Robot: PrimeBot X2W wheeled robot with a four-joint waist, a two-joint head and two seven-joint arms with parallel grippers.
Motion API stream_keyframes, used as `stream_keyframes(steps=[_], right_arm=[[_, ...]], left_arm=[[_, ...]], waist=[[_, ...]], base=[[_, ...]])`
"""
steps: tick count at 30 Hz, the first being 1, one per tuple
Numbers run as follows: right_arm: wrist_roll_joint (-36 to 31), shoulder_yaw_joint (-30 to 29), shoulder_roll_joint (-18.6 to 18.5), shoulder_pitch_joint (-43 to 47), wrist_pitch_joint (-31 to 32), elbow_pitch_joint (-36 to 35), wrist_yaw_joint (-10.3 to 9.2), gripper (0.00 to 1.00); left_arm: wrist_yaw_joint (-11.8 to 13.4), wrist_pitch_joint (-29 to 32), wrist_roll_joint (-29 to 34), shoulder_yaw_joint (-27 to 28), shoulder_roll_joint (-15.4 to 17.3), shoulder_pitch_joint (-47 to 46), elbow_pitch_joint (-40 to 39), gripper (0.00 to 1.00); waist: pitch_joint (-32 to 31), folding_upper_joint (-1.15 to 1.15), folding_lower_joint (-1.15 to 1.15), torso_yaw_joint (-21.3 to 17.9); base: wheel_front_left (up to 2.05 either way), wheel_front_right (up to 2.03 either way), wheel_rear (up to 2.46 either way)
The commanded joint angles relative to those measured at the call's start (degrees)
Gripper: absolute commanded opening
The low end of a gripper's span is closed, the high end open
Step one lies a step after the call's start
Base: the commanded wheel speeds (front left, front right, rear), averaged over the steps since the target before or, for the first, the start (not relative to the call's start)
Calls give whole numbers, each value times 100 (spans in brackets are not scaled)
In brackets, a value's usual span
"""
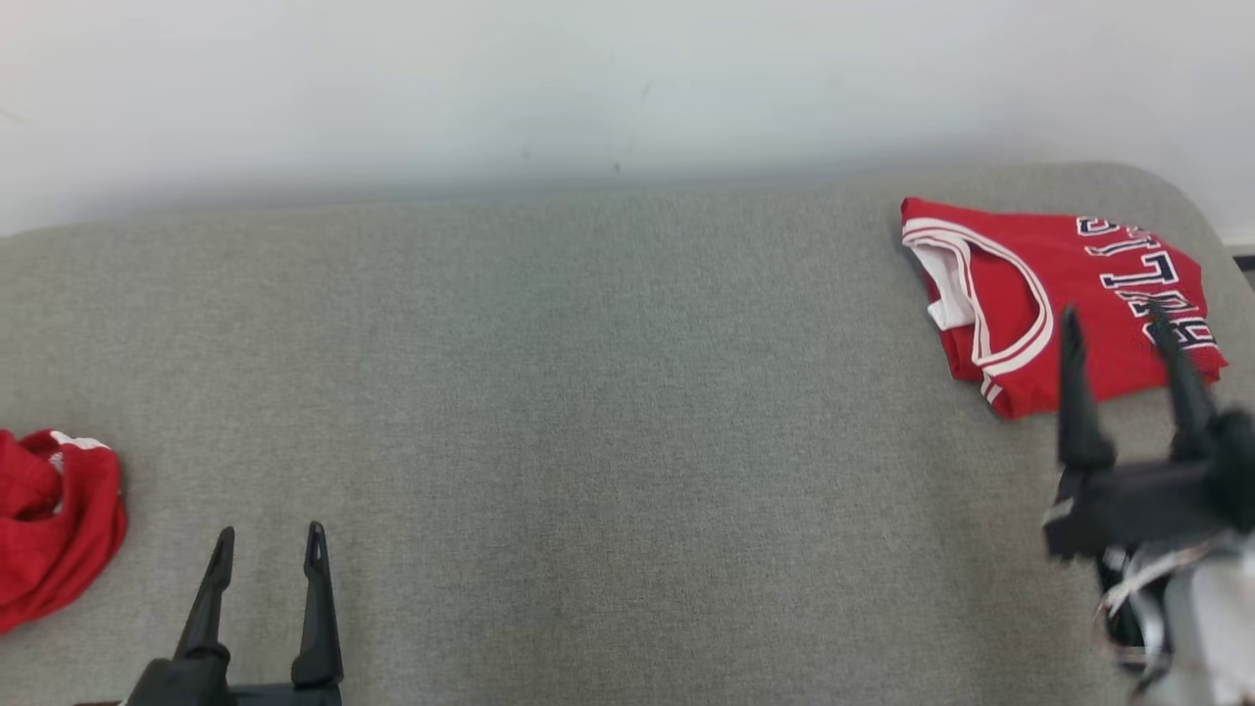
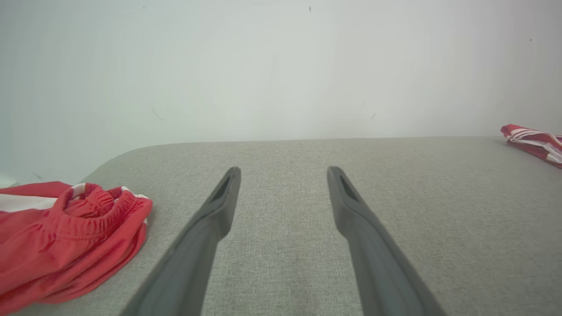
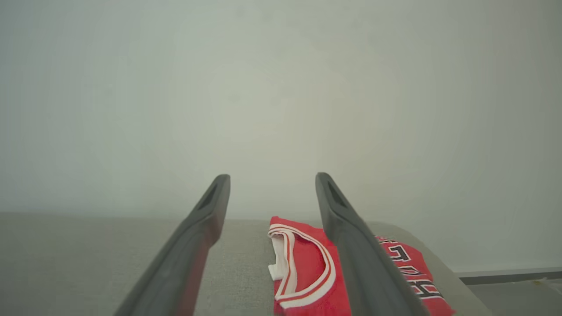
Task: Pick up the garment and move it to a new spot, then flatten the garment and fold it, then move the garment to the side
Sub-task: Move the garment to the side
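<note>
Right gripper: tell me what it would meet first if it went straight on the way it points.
Probably the white wall. The open right gripper seems to hover above the folded red jersey, which lies low in its wrist view, so it would likely pass over it; depth is unclear.

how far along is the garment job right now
Looks nearly finished: the red jersey lies folded at the right end of the grey fabric surface. Nothing is in hand; the right gripper hovers open by it, the left gripper open and empty. Possibly left: the crumpled red shorts at the left edge.
</note>
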Motion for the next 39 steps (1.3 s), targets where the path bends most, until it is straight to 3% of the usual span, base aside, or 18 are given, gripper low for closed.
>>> stream_keyframes(steps=[1, 8, 17, 39], right_arm=[[-11, -62, 167, 348, -20, -240, -10, 100], [-109, -106, 810, 1373, -21, -905, -10, 100], [-528, 79, 1233, 2228, -22, -1157, -10, 100], [-371, 222, 1272, 2359, -21, -614, -10, 100]], left_arm=[[17, -20, -3, -34, -7, 102, 13, 100], [115, -20, -83, -165, -9, 220, 100, 100], [255, -20, -161, -351, -7, 329, 137, 100], [283, -20, -167, -486, -5, 448, 269, 100]], waist=[[-145, 0, 1, 72], [-319, 0, 1, 121], [-481, 0, 1, 89], [-615, 0, 1, 152]], base=[[0, 0, 0], [0, 0, 0], [0, 0, 0], [0, 0, 0]])
